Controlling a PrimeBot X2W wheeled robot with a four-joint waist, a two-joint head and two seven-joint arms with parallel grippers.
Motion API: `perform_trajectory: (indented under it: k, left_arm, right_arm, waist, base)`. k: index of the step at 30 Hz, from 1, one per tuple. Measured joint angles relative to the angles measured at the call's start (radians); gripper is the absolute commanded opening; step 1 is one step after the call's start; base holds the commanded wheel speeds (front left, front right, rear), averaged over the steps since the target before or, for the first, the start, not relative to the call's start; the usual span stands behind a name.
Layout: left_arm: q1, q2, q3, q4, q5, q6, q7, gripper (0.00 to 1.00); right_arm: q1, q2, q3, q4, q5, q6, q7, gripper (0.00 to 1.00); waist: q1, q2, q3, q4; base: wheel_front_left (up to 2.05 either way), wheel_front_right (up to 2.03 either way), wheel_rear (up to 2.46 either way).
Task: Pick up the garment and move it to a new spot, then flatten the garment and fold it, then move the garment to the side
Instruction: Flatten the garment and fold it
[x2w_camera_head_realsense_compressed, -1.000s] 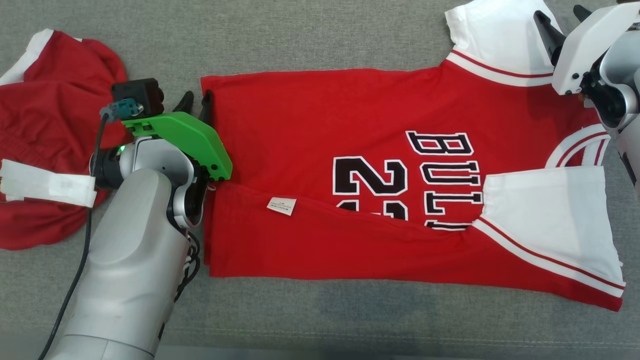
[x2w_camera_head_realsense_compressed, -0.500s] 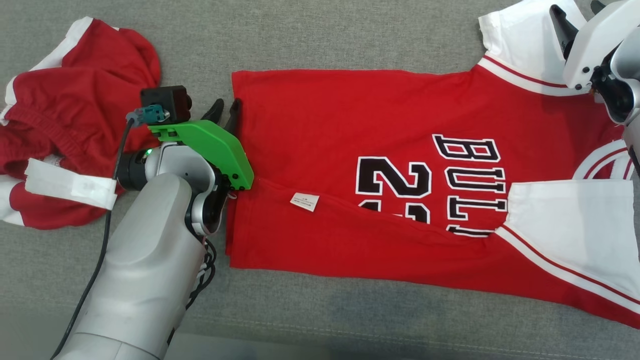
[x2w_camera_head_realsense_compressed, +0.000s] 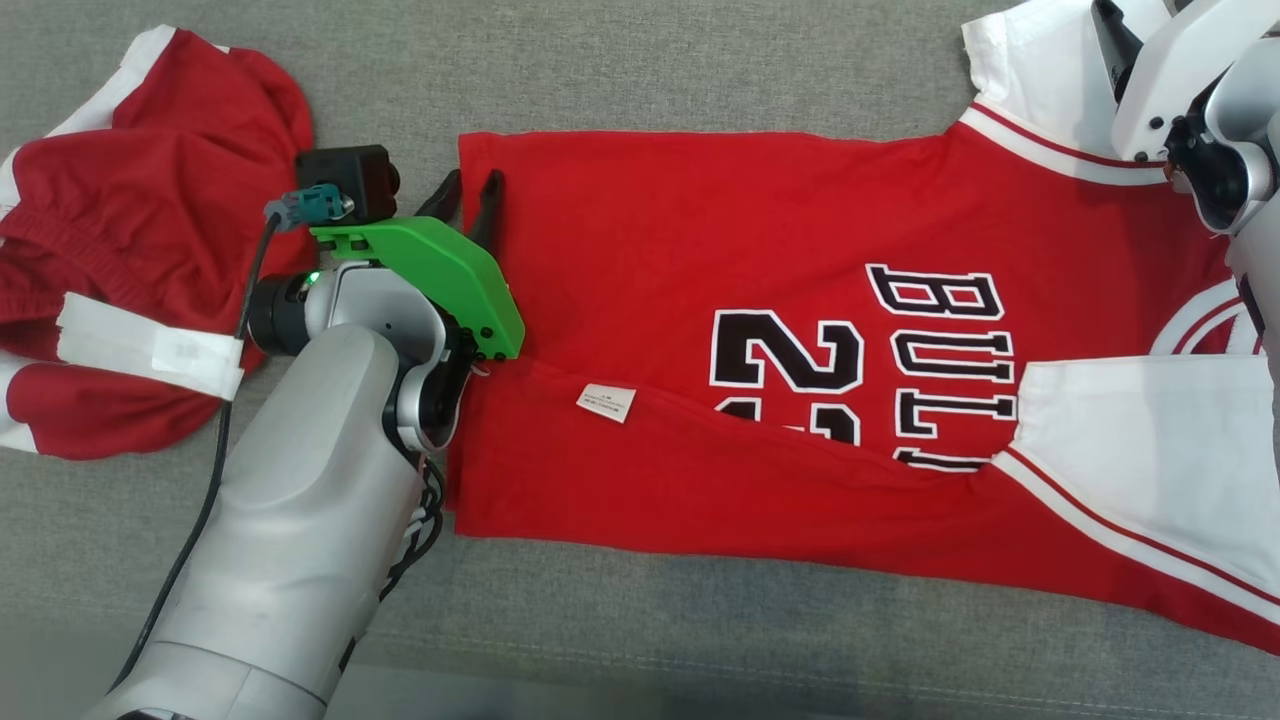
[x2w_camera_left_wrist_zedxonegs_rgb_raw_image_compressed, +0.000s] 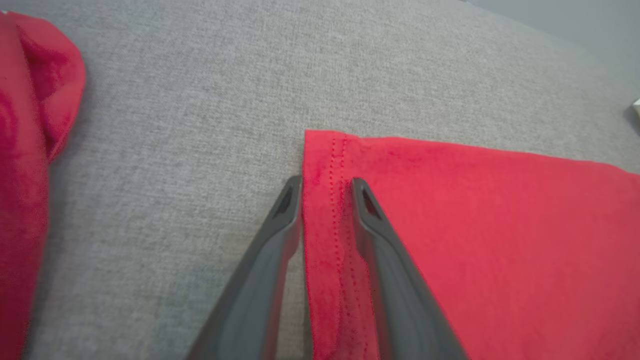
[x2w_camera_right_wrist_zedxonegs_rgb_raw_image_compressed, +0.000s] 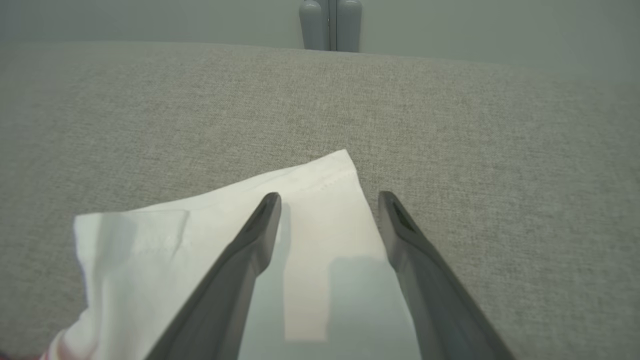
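Note:
The garment (x2w_camera_head_realsense_compressed: 700, 230), a red jersey with white sleeves and black lettering, lies spread on the grey surface with its near long edge folded up over the print. My left gripper (x2w_camera_head_realsense_compressed: 468, 190) is open at the far left hem corner. One finger rests on the red cloth (x2w_camera_left_wrist_zedxonegs_rgb_raw_image_compressed: 475, 225) and the other on the grey beside it, so the left gripper (x2w_camera_left_wrist_zedxonegs_rgb_raw_image_compressed: 327, 182) straddles the flat hem. My right gripper (x2w_camera_head_realsense_compressed: 1135, 15) hovers open at the upper right. In the right wrist view the right gripper (x2w_camera_right_wrist_zedxonegs_rgb_raw_image_compressed: 330, 200) is over the white sleeve (x2w_camera_right_wrist_zedxonegs_rgb_raw_image_compressed: 200, 235).
A second red and white garment (x2w_camera_head_realsense_compressed: 130, 200) lies crumpled at the left, close to my left arm; it also shows as the red heap (x2w_camera_left_wrist_zedxonegs_rgb_raw_image_compressed: 25, 125). The grey surface's (x2w_camera_right_wrist_zedxonegs_rgb_raw_image_compressed: 500, 150) far edge lies beyond the sleeve, with a grey post (x2w_camera_right_wrist_zedxonegs_rgb_raw_image_compressed: 327, 25) behind it.
The head camera has shifted. My left gripper has moved only slightly at the hem, one finger now over the cloth, its fingers slightly wider apart. The right gripper stays open over the sleeve.

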Motion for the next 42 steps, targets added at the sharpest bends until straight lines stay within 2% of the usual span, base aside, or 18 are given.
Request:
perform_trajectory:
  k: [4, 8, 13, 15, 16, 17, 19, 20, 21, 22, 23, 33, 42]
  left_arm:
    - [-0.005, 0.000, -0.025, 0.000, -0.018, 0.002, -0.008, 0.49]
    - [-0.017, 0.000, -0.039, 0.000, -0.025, 0.009, -0.009, 0.41]
    - [-0.031, 0.000, -0.062, 0.002, -0.042, 0.010, -0.018, 0.16]
    - [-0.032, 0.000, -0.067, 0.003, -0.053, 0.010, -0.026, 0.00]
    - [-0.033, 0.000, -0.070, 0.004, -0.059, 0.010, -0.027, 0.00]
    - [-0.033, 0.000, -0.073, 0.004, -0.065, 0.010, -0.030, 0.00]
    - [-0.037, 0.000, -0.081, 0.006, -0.074, 0.010, -0.036, 0.00]
    - [-0.038, 0.000, -0.086, 0.006, -0.075, 0.010, -0.038, 0.00]
    - [-0.040, 0.000, -0.090, 0.008, -0.076, 0.010, -0.038, 0.00]
    - [-0.041, 0.000, -0.092, 0.010, -0.079, 0.010, -0.041, 0.00]
    - [-0.042, 0.000, -0.093, 0.012, -0.082, 0.011, -0.046, 0.00]
    - [-0.050, 0.000, -0.081, 0.041, -0.098, 0.019, -0.102, 0.00]
    - [-0.045, 0.000, -0.045, 0.070, -0.115, 0.019, -0.158, 0.00]
  right_arm:
    - [0.000, -0.002, -0.002, 0.029, 0.000, 0.000, -0.011, 1.00]
    - [0.000, 0.006, -0.005, 0.049, 0.001, 0.000, -0.016, 1.00]
    - [-0.005, 0.011, -0.006, 0.063, 0.001, 0.002, -0.022, 1.00]
    - [-0.009, 0.012, -0.005, 0.071, 0.001, 0.003, -0.028, 1.00]
    - [-0.011, 0.013, -0.005, 0.075, 0.001, 0.005, -0.029, 1.00]
    - [-0.015, 0.014, -0.004, 0.079, 0.001, 0.011, -0.029, 0.82]
    - [-0.019, 0.018, -0.002, 0.084, 0.001, 0.020, -0.029, 0.39]
    - [-0.019, 0.022, 0.000, 0.085, 0.001, 0.022, -0.029, 0.34]
    - [-0.020, 0.026, 0.001, 0.086, 0.001, 0.026, -0.034, 0.18]
    - [-0.020, 0.029, 0.002, 0.087, 0.001, 0.030, -0.038, 0.12]
    - [-0.021, 0.031, 0.003, 0.088, 0.001, 0.030, -0.039, 0.00]
    - [-0.023, 0.040, 0.017, 0.088, -0.006, 0.052, -0.145, 0.00]
    - [0.021, 0.046, 0.005, 0.056, 0.004, 0.078, -0.317, 0.00]
  waist:
    - [0.0000, 0.0000, 0.005, -0.005]
    - [0.0000, 0.0000, 0.009, -0.008]
    - [0.0000, 0.0000, 0.013, -0.010]
    - [0.0000, 0.0000, 0.013, -0.010]
    - [0.0000, 0.0000, 0.013, -0.009]
    - [0.0000, 0.0000, 0.014, -0.009]
    - [0.0000, 0.0000, 0.014, -0.007]
    - [0.0000, 0.0000, 0.014, -0.007]
    - [0.0000, 0.0000, 0.014, -0.006]
    - [0.0000, 0.0000, 0.014, -0.006]
    - [0.0000, 0.0000, 0.015, -0.006]
    - [0.0000, 0.0000, 0.002, -0.029]
    - [0.0000, 0.0000, -0.037, -0.064]
  base:
    - [0.00, 0.00, 0.00]
    - [0.00, 0.00, 0.00]
    - [0.00, 0.00, 0.00]
    - [0.00, 0.00, 0.00]
    - [0.00, 0.00, 0.00]
    - [0.00, 0.00, 0.00]
    - [0.00, 0.00, 0.00]
    - [0.00, 0.00, 0.00]
    - [0.00, 0.00, 0.00]
    - [0.00, 0.00, 0.00]
    - [0.00, 0.00, 0.00]
    - [0.00, 0.00, 0.00]
    - [0.00, 0.00, 0.00]
